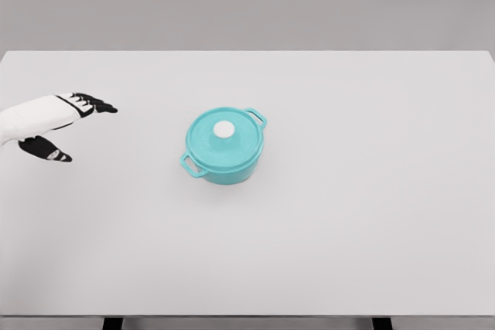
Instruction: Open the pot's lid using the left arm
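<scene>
Where the near edge of the tabletop [247, 284] meets the bottom of the view, two dark legs show beneath it.

Item 1, pot [223, 161]: turquoise, round, standing upright a little left of the tabletop's middle. Two loop handles, one at the lower left [192, 165], nearer the camera, and one at the upper right [257, 117], farther off. The line through the handles gives the pot's long axis, running diagonally from near left to far right.

Item 2, lid [224, 138]: turquoise, seated flat on the pot, closed. White round knob [224, 130] at its centre, facing up.

Item 3, left hand [58, 125]: white with black fingers [97, 103], entering from the left edge, well apart from the pot and roughly level with it in depth. Fingers stretched out toward the right, the thumb hanging separately below; they are spread apart and hold nothing.

Item 4, far background: plain grey wall [247, 1] behind the tabletop's back edge.
</scene>
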### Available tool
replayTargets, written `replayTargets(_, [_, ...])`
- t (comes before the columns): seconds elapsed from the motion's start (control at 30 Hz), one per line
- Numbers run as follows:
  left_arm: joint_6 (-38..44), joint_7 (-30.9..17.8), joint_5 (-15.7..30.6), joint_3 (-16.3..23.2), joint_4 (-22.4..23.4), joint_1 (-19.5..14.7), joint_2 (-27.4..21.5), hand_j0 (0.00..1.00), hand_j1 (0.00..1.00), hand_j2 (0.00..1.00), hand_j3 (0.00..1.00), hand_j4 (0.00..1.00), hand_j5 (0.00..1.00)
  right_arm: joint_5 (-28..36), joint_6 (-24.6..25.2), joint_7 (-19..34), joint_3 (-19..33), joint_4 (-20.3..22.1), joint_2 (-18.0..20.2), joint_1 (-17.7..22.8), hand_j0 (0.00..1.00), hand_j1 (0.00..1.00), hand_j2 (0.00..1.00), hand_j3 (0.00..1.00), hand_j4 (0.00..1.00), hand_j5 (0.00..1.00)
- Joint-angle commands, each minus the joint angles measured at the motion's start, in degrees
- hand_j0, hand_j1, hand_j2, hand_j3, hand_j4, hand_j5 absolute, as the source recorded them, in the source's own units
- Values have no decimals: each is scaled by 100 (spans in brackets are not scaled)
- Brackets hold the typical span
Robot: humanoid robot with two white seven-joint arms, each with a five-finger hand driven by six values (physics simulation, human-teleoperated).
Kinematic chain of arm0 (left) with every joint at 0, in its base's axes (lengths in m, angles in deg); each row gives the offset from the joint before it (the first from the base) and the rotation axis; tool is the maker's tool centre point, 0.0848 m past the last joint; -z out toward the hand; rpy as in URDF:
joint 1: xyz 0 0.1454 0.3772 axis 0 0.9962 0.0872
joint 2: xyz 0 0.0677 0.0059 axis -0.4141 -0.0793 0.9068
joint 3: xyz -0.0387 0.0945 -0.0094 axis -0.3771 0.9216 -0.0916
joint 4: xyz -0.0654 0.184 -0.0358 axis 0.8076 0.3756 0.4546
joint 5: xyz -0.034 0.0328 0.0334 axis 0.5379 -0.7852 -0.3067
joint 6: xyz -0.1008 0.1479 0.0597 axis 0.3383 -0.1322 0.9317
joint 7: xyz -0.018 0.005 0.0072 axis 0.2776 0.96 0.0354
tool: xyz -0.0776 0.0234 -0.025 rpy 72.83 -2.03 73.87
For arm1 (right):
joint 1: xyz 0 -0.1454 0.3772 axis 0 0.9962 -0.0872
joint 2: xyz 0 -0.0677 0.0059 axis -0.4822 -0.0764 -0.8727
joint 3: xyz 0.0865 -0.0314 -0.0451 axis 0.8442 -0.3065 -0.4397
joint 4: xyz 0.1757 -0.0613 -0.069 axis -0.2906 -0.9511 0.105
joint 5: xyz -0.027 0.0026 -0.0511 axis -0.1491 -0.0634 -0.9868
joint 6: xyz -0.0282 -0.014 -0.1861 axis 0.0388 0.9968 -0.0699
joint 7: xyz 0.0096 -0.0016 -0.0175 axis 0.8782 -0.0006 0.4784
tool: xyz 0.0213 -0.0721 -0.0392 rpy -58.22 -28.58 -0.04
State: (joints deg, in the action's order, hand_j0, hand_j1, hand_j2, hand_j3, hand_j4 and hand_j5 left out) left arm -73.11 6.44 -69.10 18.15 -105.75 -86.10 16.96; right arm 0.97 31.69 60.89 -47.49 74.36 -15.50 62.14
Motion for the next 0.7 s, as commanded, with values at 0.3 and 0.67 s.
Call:
replayTargets(0.3, [13,-155,36,16,-484,-114,163,100,100,100,100,100,100,-1,-6,-2,1,-4,1,26,100,100,100,100,100,100])
replayTargets(0.67, [13,-120,985,3751,-309,-3295,857,100,100,100,100,100,100,-1,-6,-2,1,-4,1,26,100,100,100,100,100,100])
